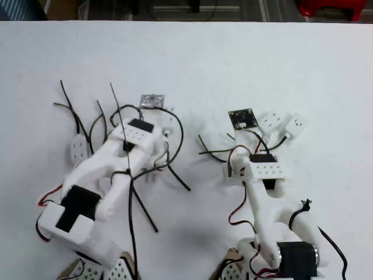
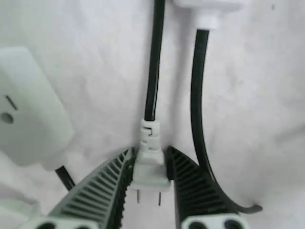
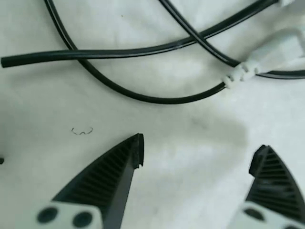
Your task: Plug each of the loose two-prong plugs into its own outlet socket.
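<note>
1. Underneath everything, a white table (image 1: 186, 58) with a cloth-like, faintly rumpled surface. On it sits the landmark, a small dark circuit board (image 1: 242, 119).
2. Behind the circuit board, past the table's far edge, a strip of dark floor. At its far-left end a blue striped object (image 1: 17, 8), at its far-right end a red object (image 1: 329, 6).
3. Far left of the circuit board, a lone socket (image 1: 78, 148), white and flat on the table among loose black cords (image 1: 73, 111).
4. Left of the circuit board, the white left arm (image 1: 111, 166), stretched low over the table. Left gripper (image 2: 149, 153) clamped on the held plug (image 2: 148, 171), a white two-prong piece. Ribbed fingers press both its sides, its bare prongs point back toward the wrist, and its black cord runs away over the cloth.
5. Left of the circuit board and slightly farther back, a silver board (image 1: 151, 101) just past the left arm's tip.
6. Just right of the circuit board, an inner socket (image 1: 271, 122) and an outer socket (image 1: 295, 125), both white, side by side.
7. On the near side of the circuit board, the right arm (image 1: 265, 192). Right gripper (image 3: 200, 148) spread wide over bare cloth, gripping nothing. Beyond its fingertips, apart from them, a loose plug (image 3: 267, 52), white, among crossing black cords.
8. Markings on the circuit board too small to read. Near the right gripper, a faint squiggle (image 3: 82, 131) on the cloth, not legible as writing.
</note>
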{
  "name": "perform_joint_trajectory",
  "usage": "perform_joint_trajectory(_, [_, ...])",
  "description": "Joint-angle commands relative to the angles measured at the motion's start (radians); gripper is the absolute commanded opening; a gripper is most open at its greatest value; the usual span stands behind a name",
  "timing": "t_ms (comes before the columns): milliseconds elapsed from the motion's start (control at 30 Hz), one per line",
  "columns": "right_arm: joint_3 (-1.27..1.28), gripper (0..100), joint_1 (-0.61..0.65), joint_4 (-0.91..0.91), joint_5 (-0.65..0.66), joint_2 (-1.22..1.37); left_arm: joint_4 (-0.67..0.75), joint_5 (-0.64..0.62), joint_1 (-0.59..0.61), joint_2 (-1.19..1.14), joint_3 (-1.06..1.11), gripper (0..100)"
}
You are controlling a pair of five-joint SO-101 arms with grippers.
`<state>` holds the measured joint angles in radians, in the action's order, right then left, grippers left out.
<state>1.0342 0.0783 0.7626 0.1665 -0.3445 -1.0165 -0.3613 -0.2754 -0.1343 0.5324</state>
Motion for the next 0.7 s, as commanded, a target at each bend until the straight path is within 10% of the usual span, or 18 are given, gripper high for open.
perform_joint_trajectory(0, [-0.008, 35.4, -0.001, 0.004, 0.009, -0.035, -0.037, -0.002, 0.005, 0.071, -0.075, 2])
perform_joint_trajectory(300, [-0.008, 35.4, -0.002, 0.004, 0.009, -0.035, -0.006, -0.155, 0.102, 0.595, 0.038, 2])
perform_joint_trajectory(667, [-0.008, 35.4, -0.002, 0.004, 0.009, -0.035, 0.591, -0.489, 0.254, 1.187, 0.523, 2])
